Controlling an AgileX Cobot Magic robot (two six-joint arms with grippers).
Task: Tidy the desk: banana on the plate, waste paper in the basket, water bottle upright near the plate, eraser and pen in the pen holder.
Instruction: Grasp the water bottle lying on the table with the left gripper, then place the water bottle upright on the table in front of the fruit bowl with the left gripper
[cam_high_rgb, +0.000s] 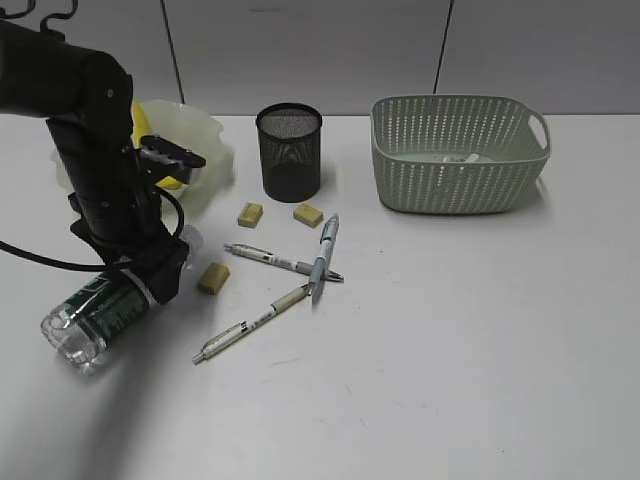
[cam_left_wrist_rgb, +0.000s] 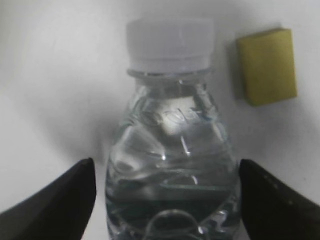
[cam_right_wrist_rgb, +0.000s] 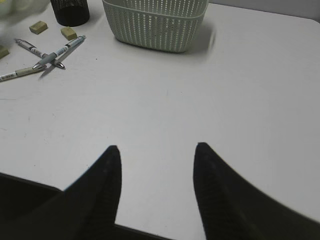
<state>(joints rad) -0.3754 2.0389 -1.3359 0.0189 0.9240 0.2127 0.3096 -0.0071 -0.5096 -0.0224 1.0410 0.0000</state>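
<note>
Two hands on record. Left hand (cam_left_wrist_rgb: 165, 200) straddles the water bottle (cam_high_rgb: 95, 318), which lies on its side at the 8 o'clock part of the worktop (cam_high_rgb: 450, 350); fingers spread wide on either flank of the shoulder, with a gap showing on both sides, so no grip judged. Risks from here: the round, part-filled bottle may roll when one finger touches first; closing on the thin, crumpled shoulder could let it squirt out; swinging it upright may knock the eraser (cam_high_rgb: 212, 278) just beside the cap at 3 o'clock, or the plate (cam_high_rgb: 205, 140) behind at 12 o'clock. Centre: three pens, crossed, (cam_high_rgb: 322, 258) and two more erasers lie loose before the pen holder (cam_high_rgb: 289, 152). Basket (cam_high_rgb: 455, 155) at 2 o'clock holds something white, probably the waste paper. Right hand (cam_right_wrist_rgb: 157, 165) hangs part open and empty over bare worktop.
</note>
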